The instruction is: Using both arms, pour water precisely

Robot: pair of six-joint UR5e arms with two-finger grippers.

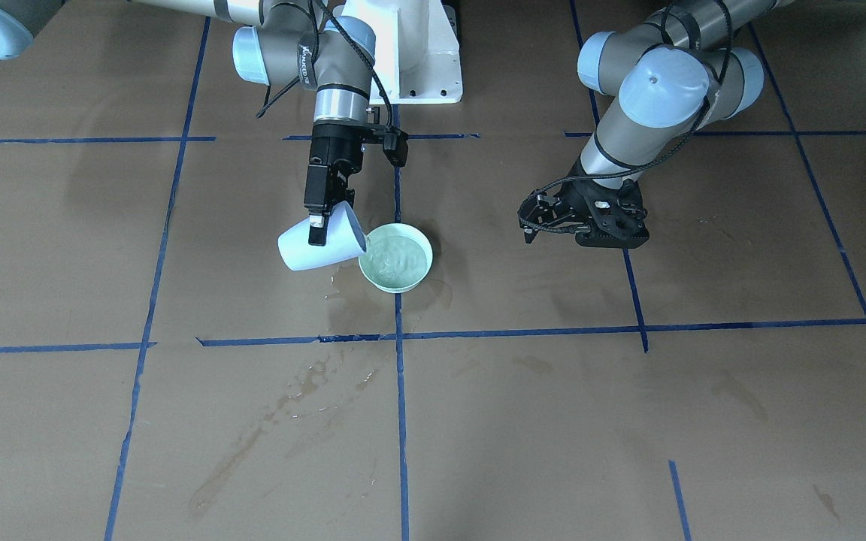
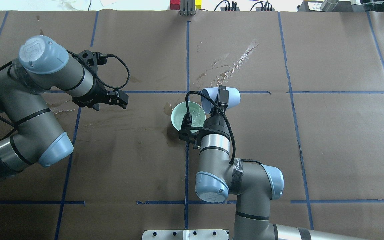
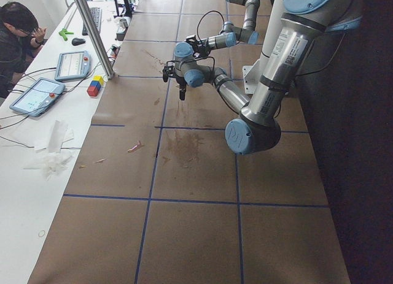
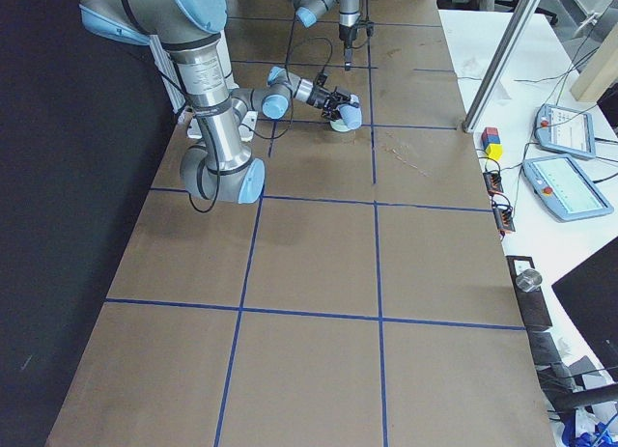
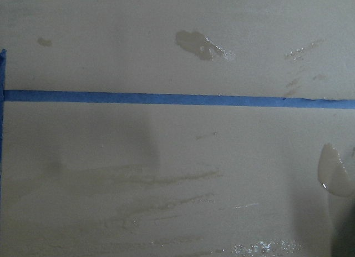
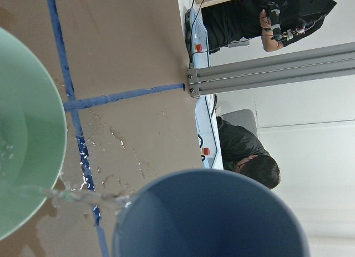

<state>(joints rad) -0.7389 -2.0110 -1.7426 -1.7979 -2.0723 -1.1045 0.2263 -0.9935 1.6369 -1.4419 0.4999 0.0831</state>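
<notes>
Here the right gripper is clenched on a pale cup tipped nearly onto its side. The cup's long axis runs across the table, its mouth pointing toward the robot's left and slightly down, over the rim of a green bowl. A thin stream of water runs from the cup's lip into the bowl, where more water lies rippled. The bowl stands on a blue tape line near the table's middle, with wet stains beside it. The left gripper hangs well apart, released and empty. From overhead, the right wrist covers the bowl's near edge. The right wrist view cuts off both bowl and cup. How much water remains in the cup cannot be told.
</notes>
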